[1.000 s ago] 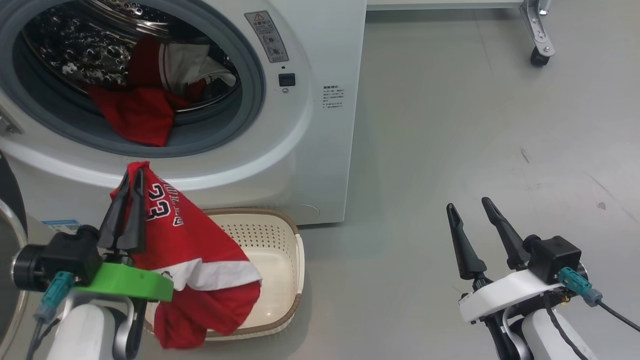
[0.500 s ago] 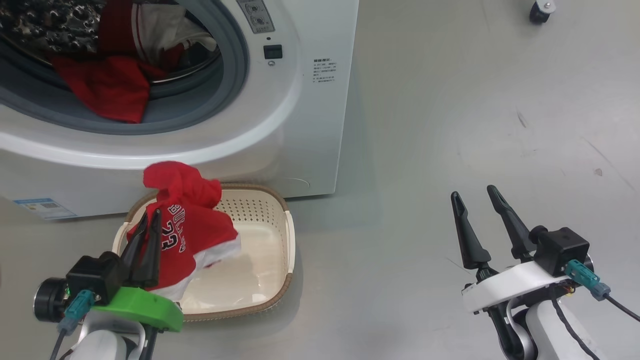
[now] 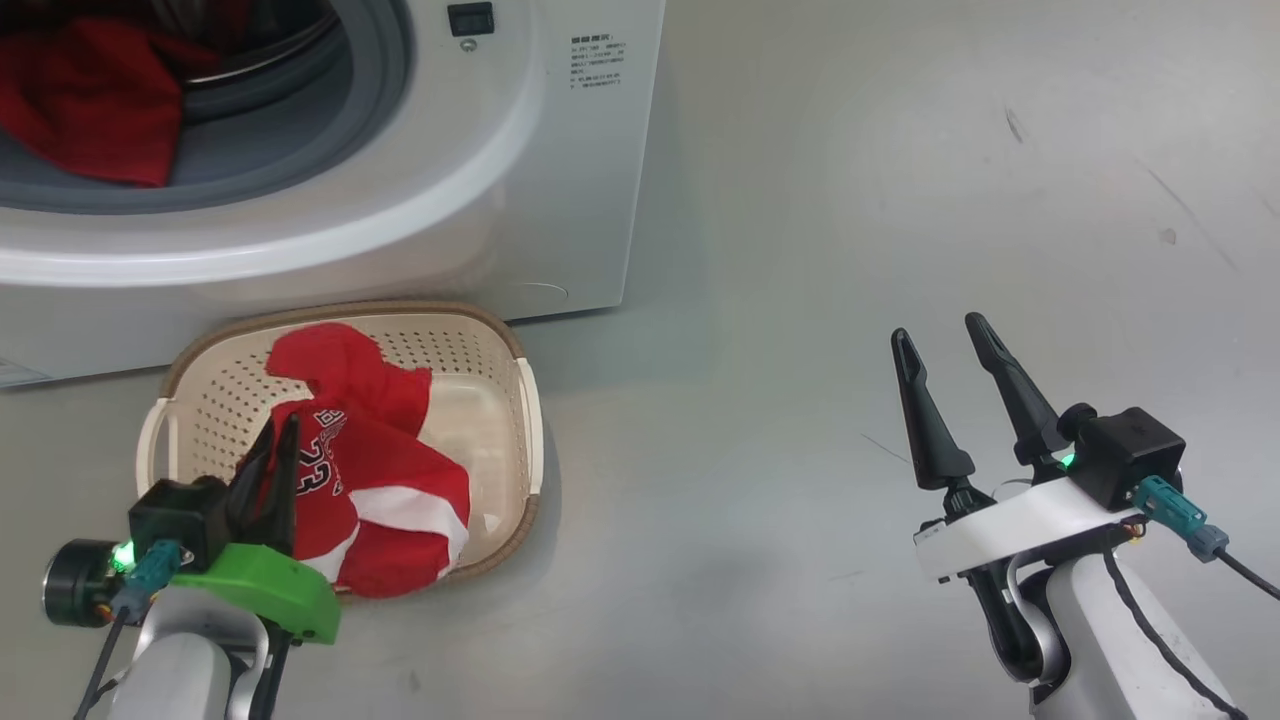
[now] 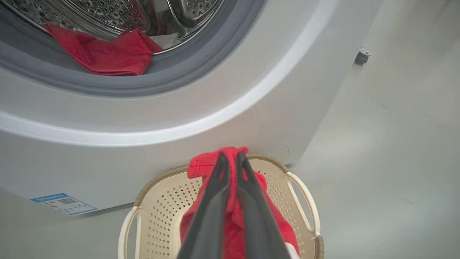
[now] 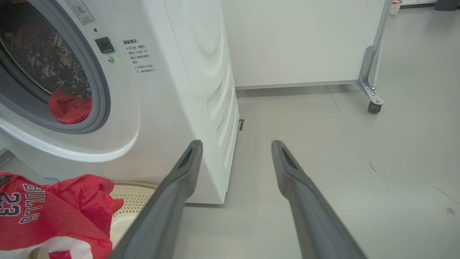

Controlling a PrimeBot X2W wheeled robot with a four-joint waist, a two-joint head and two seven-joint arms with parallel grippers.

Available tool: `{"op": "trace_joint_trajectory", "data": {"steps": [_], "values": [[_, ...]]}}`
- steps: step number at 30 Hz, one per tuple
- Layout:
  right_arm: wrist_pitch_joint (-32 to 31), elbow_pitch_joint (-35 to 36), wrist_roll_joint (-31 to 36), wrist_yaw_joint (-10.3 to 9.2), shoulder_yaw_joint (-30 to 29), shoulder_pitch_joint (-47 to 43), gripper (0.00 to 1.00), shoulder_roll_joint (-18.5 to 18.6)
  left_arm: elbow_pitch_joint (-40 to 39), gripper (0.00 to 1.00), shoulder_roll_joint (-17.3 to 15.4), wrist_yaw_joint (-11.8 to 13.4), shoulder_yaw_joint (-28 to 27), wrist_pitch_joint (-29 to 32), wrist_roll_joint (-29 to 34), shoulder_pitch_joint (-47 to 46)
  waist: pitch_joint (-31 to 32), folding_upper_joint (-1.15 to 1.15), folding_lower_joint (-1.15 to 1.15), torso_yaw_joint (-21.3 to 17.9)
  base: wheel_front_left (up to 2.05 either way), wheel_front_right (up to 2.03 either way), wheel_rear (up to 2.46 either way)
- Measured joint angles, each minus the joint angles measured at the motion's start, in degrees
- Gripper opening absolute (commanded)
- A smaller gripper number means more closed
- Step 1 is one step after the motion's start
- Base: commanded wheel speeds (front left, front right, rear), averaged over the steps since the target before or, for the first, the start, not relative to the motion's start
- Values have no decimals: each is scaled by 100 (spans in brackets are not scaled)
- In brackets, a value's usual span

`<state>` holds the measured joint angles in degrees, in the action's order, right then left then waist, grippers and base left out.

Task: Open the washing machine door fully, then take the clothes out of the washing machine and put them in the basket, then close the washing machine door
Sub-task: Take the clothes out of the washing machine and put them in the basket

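The left tool [image 3: 280, 425] is pinched narrow on the red jersey [image 3: 390, 470], its fingers closed on a fold near the numbers. The jersey lies mostly inside the basket [image 3: 215, 390], with its lower fold lapping over the near rim. The basket stands on the floor [image 3: 800, 250], close against the front of the washing machine [image 3: 560, 200]. The right tool [image 3: 937, 328] is spread wide, holds nothing and hangs over bare floor well apart from the basket.

Progress, as judged: the machine's opening stands uncovered, so the opening step appears done. One garment is at the basket but not yet let go. A second red garment [image 3: 90, 110] lies over the grey seal at the mouth of the drum [image 4: 107, 14], with a pale piece [image 4: 163, 37] behind it. Release, further removal and closing the door are outstanding.

Not established: how far the door is swung, and how many garments the drum holds, since its interior is cut off at the picture edges. The basket's bottom beneath the jersey is covered.
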<state>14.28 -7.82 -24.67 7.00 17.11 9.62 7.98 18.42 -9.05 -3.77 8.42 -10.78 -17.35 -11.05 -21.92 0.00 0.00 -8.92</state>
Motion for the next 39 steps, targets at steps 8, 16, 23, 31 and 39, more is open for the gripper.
{"op": "trace_joint_trajectory", "data": {"steps": [8,16,23,31,39], "values": [[0,35,-46,0,-4,246,100,-33,535,0,-121,2,-1,149,131,-377,-470,0,0,-315,0,0,0],[0,41,-53,0,-2,425,100,-73,1099,0,-134,3,-63,265,121,-768,-824,0,0,-662,0,0,0],[0,40,-53,0,-38,478,100,-89,1649,0,-189,97,-332,313,-70,-1001,-1070,0,0,-895,0,0,0],[0,29,-52,0,-163,519,100,-90,2297,0,-148,188,-679,255,-388,-1199,-1179,0,0,-979,0,0,0],[0,9,-48,0,-163,567,100,-90,2749,100,-80,247,-825,171,-568,-1396,-1125,0,0,-923,0,0,0]]}}
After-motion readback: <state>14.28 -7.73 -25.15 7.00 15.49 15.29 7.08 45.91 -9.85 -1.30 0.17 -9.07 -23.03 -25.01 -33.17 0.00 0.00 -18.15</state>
